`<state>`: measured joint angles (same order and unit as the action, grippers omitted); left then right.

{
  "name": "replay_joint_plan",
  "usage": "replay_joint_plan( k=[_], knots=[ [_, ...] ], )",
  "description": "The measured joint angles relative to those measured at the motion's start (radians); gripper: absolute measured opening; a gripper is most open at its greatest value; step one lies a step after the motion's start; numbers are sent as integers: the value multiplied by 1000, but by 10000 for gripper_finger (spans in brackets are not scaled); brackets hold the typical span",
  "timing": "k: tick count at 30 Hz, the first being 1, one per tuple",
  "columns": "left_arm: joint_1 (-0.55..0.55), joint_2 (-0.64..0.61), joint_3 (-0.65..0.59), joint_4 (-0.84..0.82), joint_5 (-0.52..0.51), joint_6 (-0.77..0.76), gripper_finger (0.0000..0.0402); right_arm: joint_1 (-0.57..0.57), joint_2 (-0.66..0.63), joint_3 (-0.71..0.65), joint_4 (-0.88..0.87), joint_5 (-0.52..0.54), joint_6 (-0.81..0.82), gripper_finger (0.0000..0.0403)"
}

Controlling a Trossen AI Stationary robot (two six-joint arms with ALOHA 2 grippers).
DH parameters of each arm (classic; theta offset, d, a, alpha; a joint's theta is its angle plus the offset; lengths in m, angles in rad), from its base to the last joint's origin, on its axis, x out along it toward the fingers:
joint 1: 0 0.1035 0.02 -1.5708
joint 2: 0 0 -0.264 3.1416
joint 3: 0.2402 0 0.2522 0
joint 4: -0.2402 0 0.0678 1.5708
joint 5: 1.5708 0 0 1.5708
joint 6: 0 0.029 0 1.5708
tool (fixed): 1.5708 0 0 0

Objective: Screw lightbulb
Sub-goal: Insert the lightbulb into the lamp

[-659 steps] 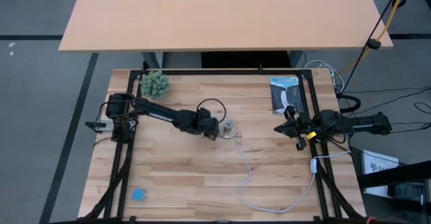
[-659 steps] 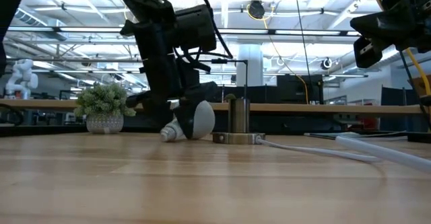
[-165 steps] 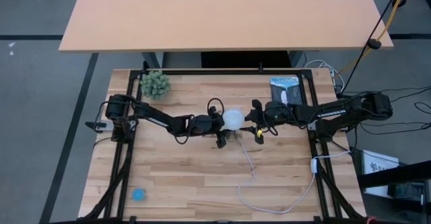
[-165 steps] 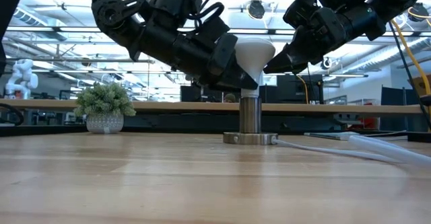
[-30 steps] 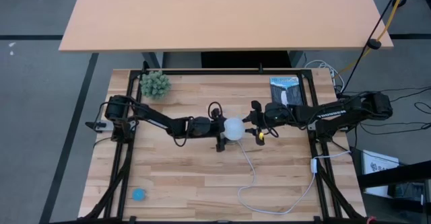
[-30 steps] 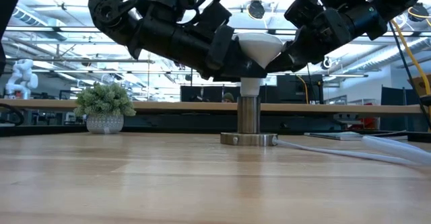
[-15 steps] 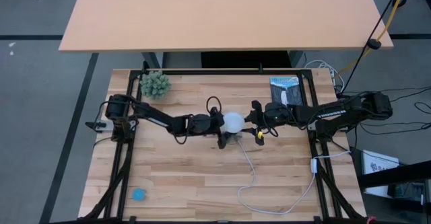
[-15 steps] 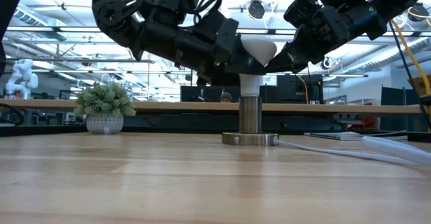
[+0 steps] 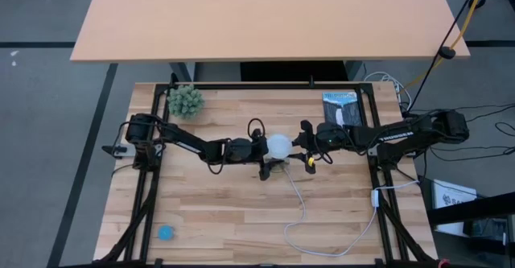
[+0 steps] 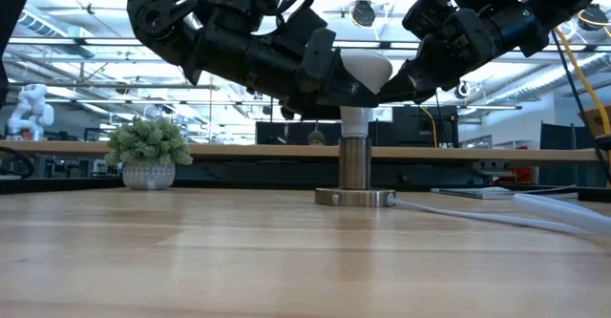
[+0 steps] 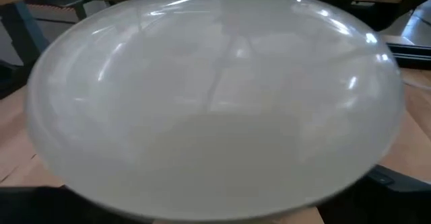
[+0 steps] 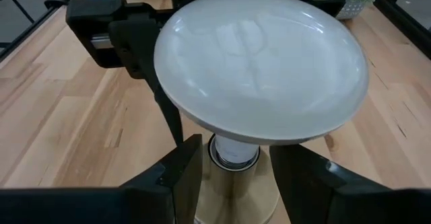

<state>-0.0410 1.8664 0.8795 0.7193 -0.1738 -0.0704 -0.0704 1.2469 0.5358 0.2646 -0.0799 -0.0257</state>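
Change: lightbulb (image 10: 360, 68) hardly shifting since half a second ago, sitting upright in the socket (image 10: 355, 175).
Left gripper (image 9: 264, 149): clenched on lightbulb.
Right gripper (image 12: 229, 167): released, straddling the socket.
Desk (image 9: 217, 195): pale wood planks.
Room: potted plant (image 10: 146, 153) sitting behind.

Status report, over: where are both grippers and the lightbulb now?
Left gripper shut on lightbulb, upright in socket. Right gripper open, straddling socket below the dome. Nothing in the way.

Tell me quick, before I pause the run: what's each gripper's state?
Left gripper: shut on the lightbulb, which stands in the socket.
Right gripper: open, its fingers either side of the socket below the dome.
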Motion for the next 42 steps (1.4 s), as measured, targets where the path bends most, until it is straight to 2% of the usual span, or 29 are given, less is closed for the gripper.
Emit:
replay_joint_plan(
  k=[34,42],
  knots=[
    [-3,0,0,-3,0,-6,316,0,0,0,-1,0,0,167],
    [-13,0,0,-18,-1,35,316,0,0,0,-1,0,0,167]
  ],
)
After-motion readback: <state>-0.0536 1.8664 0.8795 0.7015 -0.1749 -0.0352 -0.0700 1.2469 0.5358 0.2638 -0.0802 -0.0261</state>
